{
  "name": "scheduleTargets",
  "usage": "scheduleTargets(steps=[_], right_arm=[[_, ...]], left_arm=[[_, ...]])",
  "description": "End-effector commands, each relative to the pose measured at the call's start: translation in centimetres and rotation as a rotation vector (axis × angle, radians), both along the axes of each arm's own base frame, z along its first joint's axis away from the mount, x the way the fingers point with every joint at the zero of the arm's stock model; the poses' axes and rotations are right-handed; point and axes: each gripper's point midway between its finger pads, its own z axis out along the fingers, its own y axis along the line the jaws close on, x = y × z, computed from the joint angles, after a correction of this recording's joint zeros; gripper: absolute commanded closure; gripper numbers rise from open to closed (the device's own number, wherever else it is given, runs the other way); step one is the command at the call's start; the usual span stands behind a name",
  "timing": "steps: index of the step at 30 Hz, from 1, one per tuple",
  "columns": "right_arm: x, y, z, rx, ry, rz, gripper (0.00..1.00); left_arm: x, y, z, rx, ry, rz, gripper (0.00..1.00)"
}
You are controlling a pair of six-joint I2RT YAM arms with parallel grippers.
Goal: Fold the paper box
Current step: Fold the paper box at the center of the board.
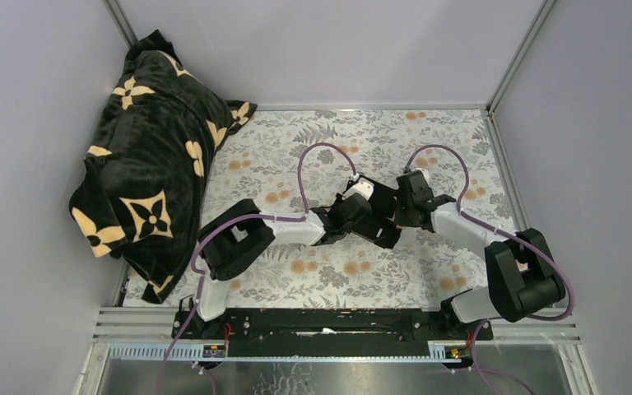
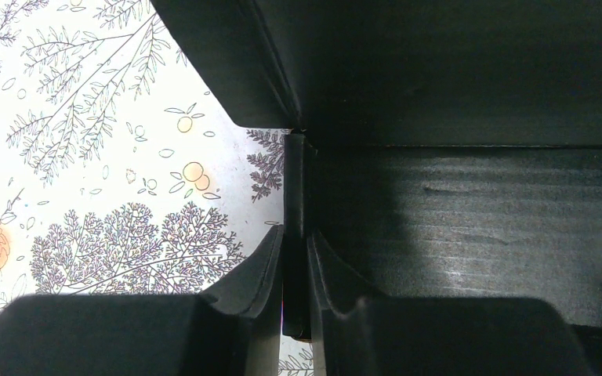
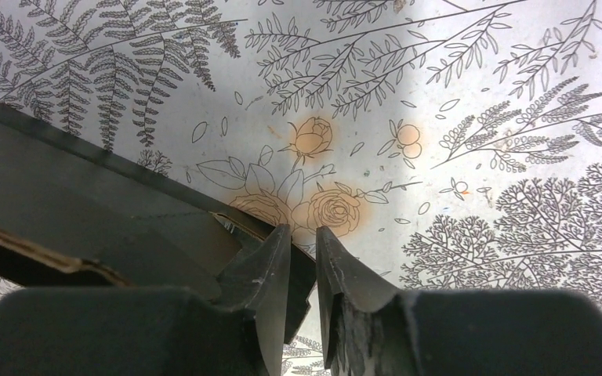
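Paper box sits between both hands, over the floral counter. Left hand is clamped on one thin card wall. Right hand is nearly closed, with a box corner lying in its gap from its left side; whether it grips cannot be told.

lab test booth: grey panel walls, aluminium frame

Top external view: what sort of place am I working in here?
Probably an enclosed robot test cell: plain grey walls in aluminium framing, a floral-print table cover, and a black mounting rail at the near edge.
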Motion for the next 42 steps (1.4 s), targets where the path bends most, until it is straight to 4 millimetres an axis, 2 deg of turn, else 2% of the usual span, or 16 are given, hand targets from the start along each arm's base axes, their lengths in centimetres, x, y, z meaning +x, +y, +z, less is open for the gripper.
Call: scheduleTargets(steps=[1,17,23,34,42], right_arm=[[1.2,0.6,0.3,0.026,-0.023,0.013,0.75],[0.6,2.6,0.3,0.118,-0.016,0.107,0.78],[0.3,3.2,-0.2,0.143,-0.004,0.129,0.78],[0.3,5.4,0.5,0.257,-0.016,0.182,0.77],[0.0,5.6,-0.2,0.27,-0.002,0.189,0.76]], left_arm=[[-3.8,2.4,-5.4,0.144,0.181,-0.065,0.79],[-3.8,2.2,-5.8,0.151,0.196,-0.068,0.79],[-3.8,2.1,-5.8,0.147,0.198,-0.067,0.79],[-3.9,2.0,-5.9,0.145,0.204,-0.071,0.79],[-4.0,1.9,-6.0,0.148,0.206,-0.072,0.79]])
